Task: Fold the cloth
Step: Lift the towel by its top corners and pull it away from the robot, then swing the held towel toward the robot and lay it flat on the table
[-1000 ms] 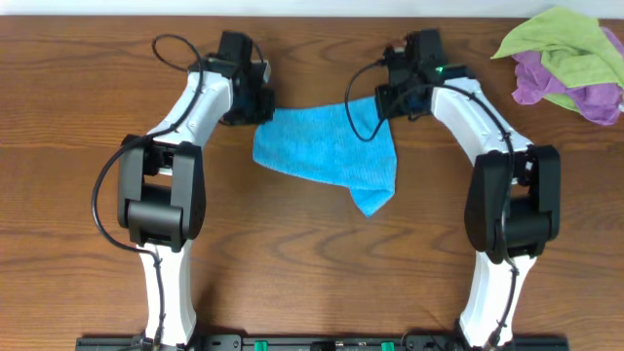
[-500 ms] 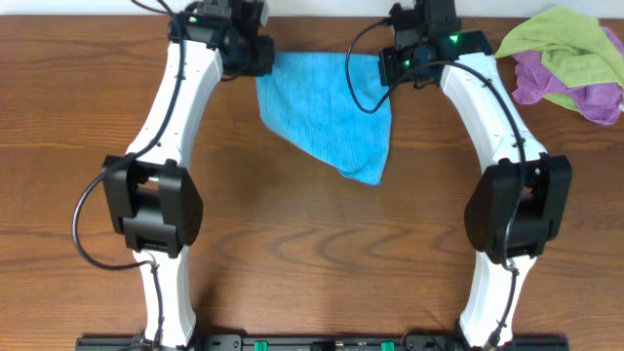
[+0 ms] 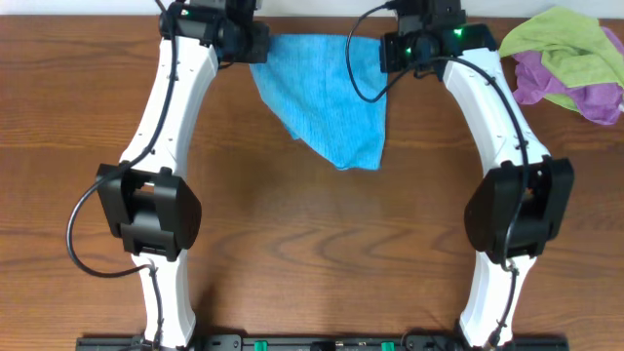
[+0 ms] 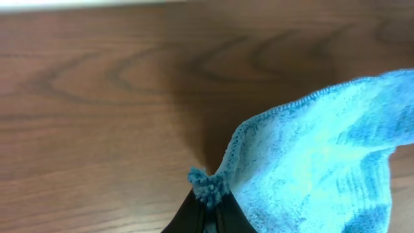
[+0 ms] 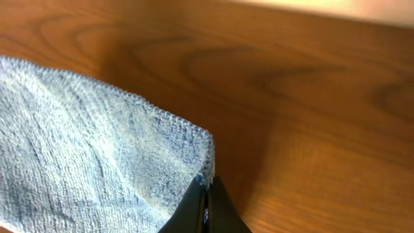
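Barely a tuft of the cloth [image 3: 327,97] was clenched by the left pincer [image 3: 255,44] and by the right pincer [image 3: 387,51], at the far edge of the counter [image 3: 292,244]. Drawn taut, a corner could be lost.

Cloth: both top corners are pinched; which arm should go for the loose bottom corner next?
Probably the right arm. The cloth narrows to a loose tip on its side, nearly in line with its shut jaws; the left arm would have to cross over.
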Controlling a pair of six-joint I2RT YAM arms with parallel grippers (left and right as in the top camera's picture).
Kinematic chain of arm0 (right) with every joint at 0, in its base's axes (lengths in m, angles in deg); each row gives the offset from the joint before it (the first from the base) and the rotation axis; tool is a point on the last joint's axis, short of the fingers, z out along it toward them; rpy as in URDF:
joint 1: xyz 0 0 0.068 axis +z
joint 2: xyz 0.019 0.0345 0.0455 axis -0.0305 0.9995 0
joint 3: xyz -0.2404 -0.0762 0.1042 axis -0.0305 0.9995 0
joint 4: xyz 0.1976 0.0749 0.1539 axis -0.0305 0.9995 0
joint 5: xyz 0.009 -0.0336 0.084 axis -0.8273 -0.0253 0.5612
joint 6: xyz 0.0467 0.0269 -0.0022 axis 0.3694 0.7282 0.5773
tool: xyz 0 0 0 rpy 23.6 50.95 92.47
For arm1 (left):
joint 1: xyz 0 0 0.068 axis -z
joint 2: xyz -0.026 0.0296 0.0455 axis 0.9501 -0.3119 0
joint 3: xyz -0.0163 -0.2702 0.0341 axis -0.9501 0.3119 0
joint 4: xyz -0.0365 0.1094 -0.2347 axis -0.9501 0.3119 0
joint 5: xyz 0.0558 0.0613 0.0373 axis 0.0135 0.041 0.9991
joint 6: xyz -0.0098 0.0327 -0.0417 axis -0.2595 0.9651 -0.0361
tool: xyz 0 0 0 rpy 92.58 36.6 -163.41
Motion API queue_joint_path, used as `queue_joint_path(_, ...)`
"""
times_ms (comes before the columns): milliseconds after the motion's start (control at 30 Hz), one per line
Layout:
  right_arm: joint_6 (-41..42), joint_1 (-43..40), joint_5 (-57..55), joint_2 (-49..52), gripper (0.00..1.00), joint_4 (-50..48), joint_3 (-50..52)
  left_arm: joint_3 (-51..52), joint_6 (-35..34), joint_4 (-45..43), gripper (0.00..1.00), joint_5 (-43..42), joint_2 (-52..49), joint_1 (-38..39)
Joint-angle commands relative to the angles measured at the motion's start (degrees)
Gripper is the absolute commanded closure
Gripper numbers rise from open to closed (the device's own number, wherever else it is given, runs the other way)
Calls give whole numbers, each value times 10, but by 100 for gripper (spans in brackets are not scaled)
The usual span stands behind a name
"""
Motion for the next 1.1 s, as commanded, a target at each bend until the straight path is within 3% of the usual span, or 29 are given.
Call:
queue_joint_path(0, 10, -2, 0, 10, 99, 0, -41, -37, 15, 4, 94, 23, 7, -1)
queue_joint_path(333, 8, -2, -4, 10, 99, 73, -113, -137, 30, 112, 94, 45, 10, 0)
queue_joint_path(700, 8, -1, -17, 6, 99, 146, -155, -151, 34, 146, 94, 49, 51, 0)
queue_joint_path(1067, 12, 11, -20, 0, 98, 309, -253, -152, 32, 247, 94, 47, 67, 9)
